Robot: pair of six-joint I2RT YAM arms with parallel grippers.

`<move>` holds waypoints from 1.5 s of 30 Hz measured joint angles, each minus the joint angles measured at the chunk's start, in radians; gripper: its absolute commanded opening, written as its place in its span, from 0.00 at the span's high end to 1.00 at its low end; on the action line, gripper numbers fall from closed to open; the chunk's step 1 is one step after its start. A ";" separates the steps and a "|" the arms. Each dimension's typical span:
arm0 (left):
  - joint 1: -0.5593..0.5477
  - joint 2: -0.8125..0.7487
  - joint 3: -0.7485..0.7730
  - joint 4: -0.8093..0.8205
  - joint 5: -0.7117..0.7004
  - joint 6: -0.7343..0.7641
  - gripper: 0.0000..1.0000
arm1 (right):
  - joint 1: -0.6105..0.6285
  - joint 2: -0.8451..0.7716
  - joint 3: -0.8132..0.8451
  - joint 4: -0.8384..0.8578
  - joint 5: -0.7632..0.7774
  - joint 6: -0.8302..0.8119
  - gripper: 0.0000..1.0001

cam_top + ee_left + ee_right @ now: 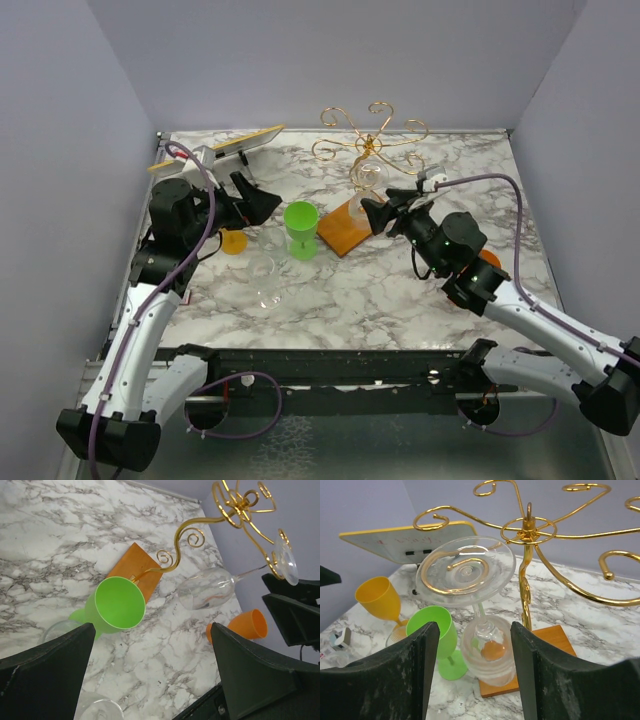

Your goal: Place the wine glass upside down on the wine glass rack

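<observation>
The gold wire rack (370, 140) stands on its orange-brown base (343, 232) at the back centre. A clear wine glass (368, 180) hangs upside down from one curled arm. In the right wrist view its foot (465, 570) rests on the spiral and its bowl (490, 655) hangs above the base. My right gripper (385, 214) is open, with a finger on each side of the bowl (474, 626) and a gap on the left side only. My left gripper (255, 202) is open and empty, well left of the rack (152, 630).
A green goblet (301, 229) stands just left of the base. A yellow goblet (233, 241) and another clear glass (265, 281) are near the left arm. An orange cup (490, 258) sits behind the right arm. A tilted yellow-edged board (235, 145) stands at the back left.
</observation>
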 measured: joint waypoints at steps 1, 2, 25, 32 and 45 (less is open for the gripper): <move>0.000 0.008 0.000 -0.008 0.004 0.005 0.02 | 0.000 -0.021 -0.002 -0.016 -0.002 0.005 0.36; 0.000 0.018 0.000 -0.018 0.005 0.010 0.03 | 0.000 -0.047 -0.006 -0.034 -0.004 0.013 0.36; -0.188 0.444 0.158 -0.168 -0.194 0.090 0.43 | 0.000 -0.280 0.050 -0.473 0.052 0.205 0.36; -0.203 0.497 0.175 -0.204 -0.335 0.099 0.46 | 0.000 -0.335 0.050 -0.469 0.054 0.188 0.36; -0.218 0.604 0.214 -0.226 -0.353 0.113 1.00 | 0.000 -0.326 0.105 -0.517 0.053 0.206 0.36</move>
